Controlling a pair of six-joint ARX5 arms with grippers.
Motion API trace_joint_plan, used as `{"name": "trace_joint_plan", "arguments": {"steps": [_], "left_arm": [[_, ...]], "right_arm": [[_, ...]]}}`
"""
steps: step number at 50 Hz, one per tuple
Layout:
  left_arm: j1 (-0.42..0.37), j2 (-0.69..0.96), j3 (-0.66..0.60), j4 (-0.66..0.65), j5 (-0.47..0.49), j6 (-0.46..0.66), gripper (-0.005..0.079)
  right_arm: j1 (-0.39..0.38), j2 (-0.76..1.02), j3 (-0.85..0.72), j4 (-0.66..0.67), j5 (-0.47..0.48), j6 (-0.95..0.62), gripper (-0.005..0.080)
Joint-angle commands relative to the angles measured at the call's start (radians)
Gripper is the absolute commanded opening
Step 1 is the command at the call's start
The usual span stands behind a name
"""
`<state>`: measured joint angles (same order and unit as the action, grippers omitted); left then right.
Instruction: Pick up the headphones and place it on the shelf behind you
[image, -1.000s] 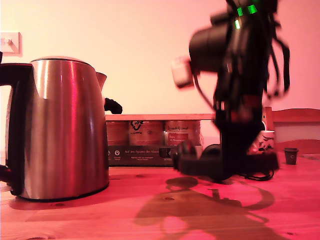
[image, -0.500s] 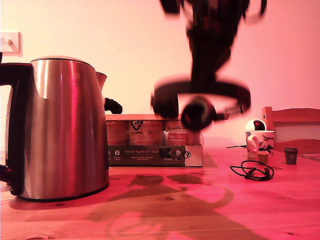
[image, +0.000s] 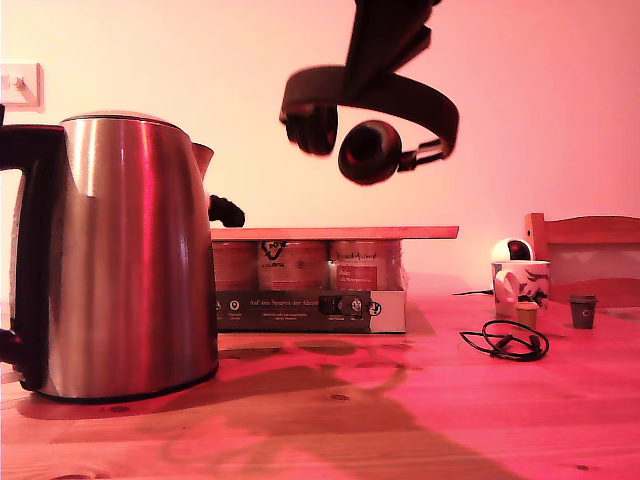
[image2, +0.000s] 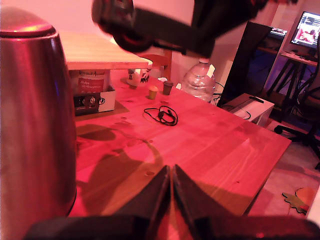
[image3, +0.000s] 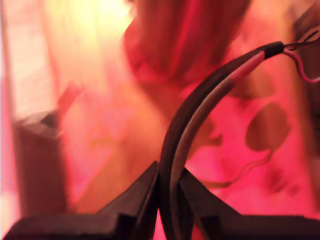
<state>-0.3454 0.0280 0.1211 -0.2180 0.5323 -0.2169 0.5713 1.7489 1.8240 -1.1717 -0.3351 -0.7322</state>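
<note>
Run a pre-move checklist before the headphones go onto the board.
1. Grip: my second gripper has its jaws shut on the headband of the black over-ear headphones: ok.
2. Height: headphones hang above the thin light-wood shelf board: ok.
3. Landing spot: the board's top shows nothing on it in the first wrist view: ok.
4. My first gripper: jaws shut, holding nothing, low over the wooden table: ok.
5. Steel kettle stands apart from the headphones: ok.
6. Board's steadiness on the jar box: cannot tell.
</note>
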Motion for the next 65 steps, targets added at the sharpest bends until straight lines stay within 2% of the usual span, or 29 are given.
{"name": "trace_joint_plan", "arguments": {"steps": [1, 15, 23, 42, 58, 65], "left_arm": [[-0.003, 0.003, -0.013, 0.006, 0.001, 0.008, -0.0019], [-0.003, 0.003, -0.013, 0.007, 0.011, 0.007, -0.0019], [-0.003, 0.003, -0.013, 0.005, 0.01, 0.007, -0.0019], [-0.003, 0.003, -0.013, 0.007, 0.011, 0.008, -0.0019], [-0.004, 0.003, -0.013, 0.003, 0.013, 0.008, -0.0019], [-0.004, 0.003, -0.013, 0.001, 0.018, 0.008, -0.0019]], "right_arm": [[-0.024, 0.019, 0.024, 0.06, -0.008, -0.004, -0.0012], [-0.08, 0.028, 0.024, 0.219, -0.05, 0.0, -0.0012], [-0.102, 0.028, 0.024, 0.24, -0.052, 0.001, -0.0012], [-0.109, 0.054, 0.024, 0.333, -0.066, 0.0, -0.0012], [-0.107, 0.143, 0.025, 0.57, -0.075, 0.031, -0.0012], [-0.111, 0.225, 0.095, 0.596, -0.075, 0.052, -0.0012]]}}
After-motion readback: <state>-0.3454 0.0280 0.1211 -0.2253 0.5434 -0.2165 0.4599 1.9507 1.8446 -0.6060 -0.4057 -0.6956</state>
